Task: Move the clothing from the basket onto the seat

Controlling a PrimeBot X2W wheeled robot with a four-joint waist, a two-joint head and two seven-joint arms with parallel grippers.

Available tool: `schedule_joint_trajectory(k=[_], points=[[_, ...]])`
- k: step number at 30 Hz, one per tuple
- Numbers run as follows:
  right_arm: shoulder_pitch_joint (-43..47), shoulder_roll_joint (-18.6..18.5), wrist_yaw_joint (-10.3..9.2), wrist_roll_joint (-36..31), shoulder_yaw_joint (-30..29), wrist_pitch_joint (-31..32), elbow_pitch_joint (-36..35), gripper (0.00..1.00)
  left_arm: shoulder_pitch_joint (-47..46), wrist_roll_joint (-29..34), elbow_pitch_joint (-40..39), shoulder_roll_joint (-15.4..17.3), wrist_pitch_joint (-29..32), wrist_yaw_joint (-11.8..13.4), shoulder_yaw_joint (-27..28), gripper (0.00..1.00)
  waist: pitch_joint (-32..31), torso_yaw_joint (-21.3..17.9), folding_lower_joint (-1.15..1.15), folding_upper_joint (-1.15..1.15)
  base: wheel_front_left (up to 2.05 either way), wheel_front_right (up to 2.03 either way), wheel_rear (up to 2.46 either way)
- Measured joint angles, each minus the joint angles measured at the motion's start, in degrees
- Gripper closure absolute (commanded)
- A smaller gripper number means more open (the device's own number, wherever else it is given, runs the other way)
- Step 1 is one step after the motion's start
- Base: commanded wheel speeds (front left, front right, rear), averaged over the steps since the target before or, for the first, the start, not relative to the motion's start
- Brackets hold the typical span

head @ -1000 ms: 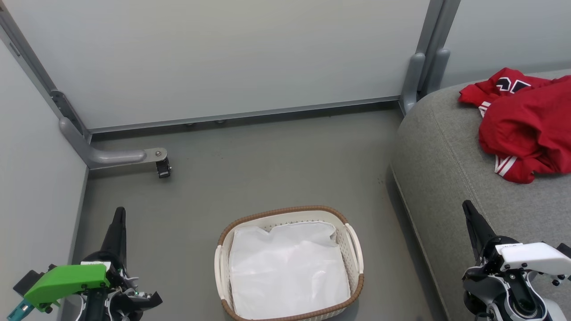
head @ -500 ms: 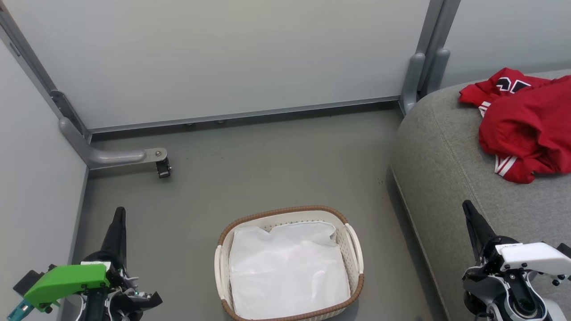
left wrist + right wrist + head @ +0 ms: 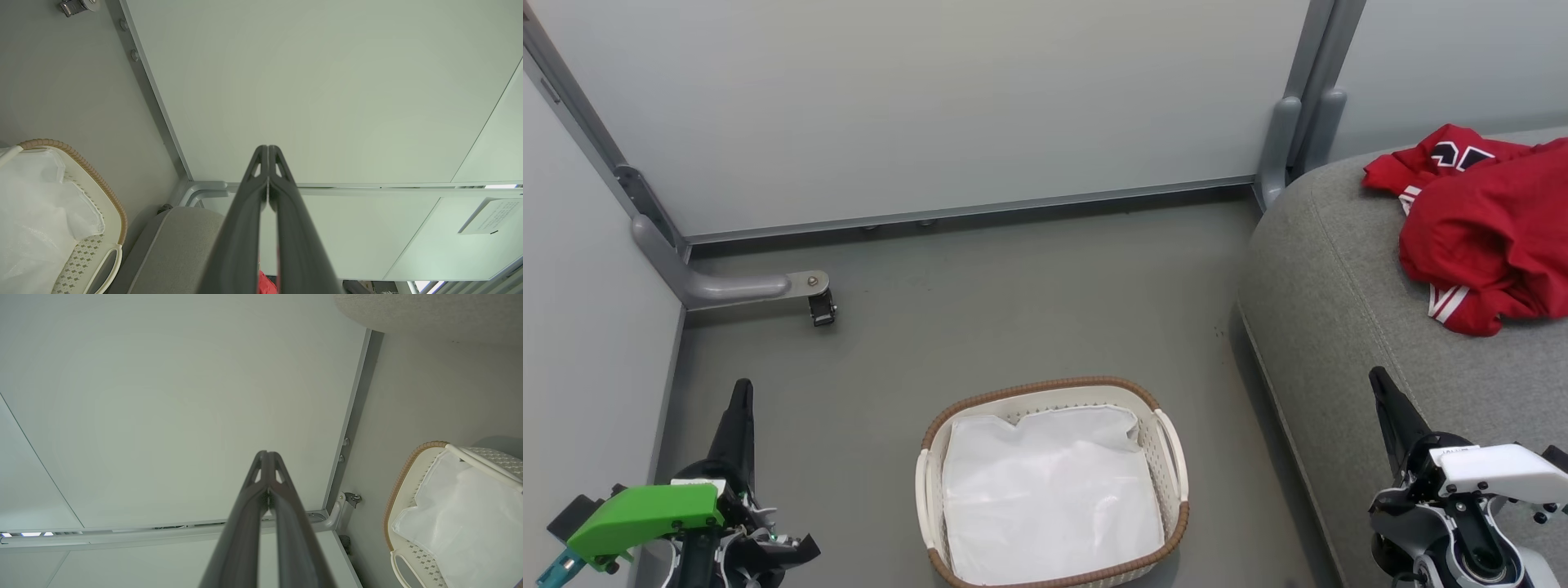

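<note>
The red clothing (image 3: pixel 1486 224) lies bunched on the grey seat (image 3: pixel 1339 310) at the right, its striped hem and number marks showing. On the floor at bottom centre stands the cream basket (image 3: pixel 1172 457), holding just its white liner (image 3: pixel 1049 494). My left gripper (image 3: pixel 741 390) rests shut at the lower left, well left of the basket. Over the seat's front edge at the lower right, my right gripper (image 3: pixel 1378 377) is shut with nothing in it. Both wrist views show the fingertips pressed together: left gripper (image 3: pixel 268 148), right gripper (image 3: pixel 266 453). A sliver of red clothing (image 3: pixel 266 285) peeks between the left fingers.
Pale partition panels (image 3: pixel 931 106) wall the space behind and on the left. A grey bracket with a small caster (image 3: pixel 821 309) juts onto the floor at the left. Open grey floor (image 3: pixel 1029 302) lies between the basket and the back panel.
</note>
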Motion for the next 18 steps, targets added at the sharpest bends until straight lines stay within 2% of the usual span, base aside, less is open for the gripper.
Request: schedule_joint_trajectory(k=[18], points=[[0.0,0.0,0.00,0.0,0.0,0.0,0.0,1.00,0.0,0.0,0.0,0.0,0.0,0.0,0.0,1.00,0.0,0.0,0.00,0.00,0.00,0.00,0.00]])
